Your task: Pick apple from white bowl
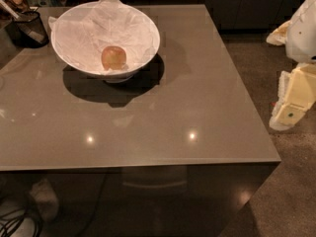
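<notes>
The desk (197, 147) carries the white bowl (79, 67) at its far left; the apple (113, 58) lies inside it. The gripper (291, 105) hangs beyond the right edge, well apart; it is open.

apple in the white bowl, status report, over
Gripper off the table's right edge, away from white bowl. Apple resting in it on paper lining, not yet picked. Dark mesh cup left of bowl, not in the way.

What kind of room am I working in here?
Probably an office or break area: glossy table, dark mesh cup, dark cabinets behind. The apple sits in the white bowl; the gripper hangs beyond the table's right edge.
</notes>
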You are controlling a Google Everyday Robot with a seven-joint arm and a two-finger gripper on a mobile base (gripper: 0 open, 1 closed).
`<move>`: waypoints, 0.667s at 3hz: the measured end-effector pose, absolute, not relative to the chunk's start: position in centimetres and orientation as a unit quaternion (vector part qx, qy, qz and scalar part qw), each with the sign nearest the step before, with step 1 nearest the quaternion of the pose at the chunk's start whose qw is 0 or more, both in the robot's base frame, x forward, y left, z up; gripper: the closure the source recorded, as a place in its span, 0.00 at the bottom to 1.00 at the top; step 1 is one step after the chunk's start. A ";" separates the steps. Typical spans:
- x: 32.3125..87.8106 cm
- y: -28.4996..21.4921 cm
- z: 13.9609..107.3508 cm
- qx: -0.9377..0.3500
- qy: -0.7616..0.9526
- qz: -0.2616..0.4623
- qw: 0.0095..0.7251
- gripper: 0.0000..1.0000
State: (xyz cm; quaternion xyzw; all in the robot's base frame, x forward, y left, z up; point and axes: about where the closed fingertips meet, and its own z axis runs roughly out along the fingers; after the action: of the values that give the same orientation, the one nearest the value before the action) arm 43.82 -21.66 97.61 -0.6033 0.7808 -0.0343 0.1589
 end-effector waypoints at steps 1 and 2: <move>44.3 -21.2 98.2 -0.600 0.782 -0.033 0.166 0.00; 46.0 -20.5 99.0 -0.599 0.784 -0.029 0.164 0.00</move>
State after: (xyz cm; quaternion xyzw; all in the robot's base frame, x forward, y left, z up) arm 45.98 -20.51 99.01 -0.5987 0.7835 -0.0292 0.1638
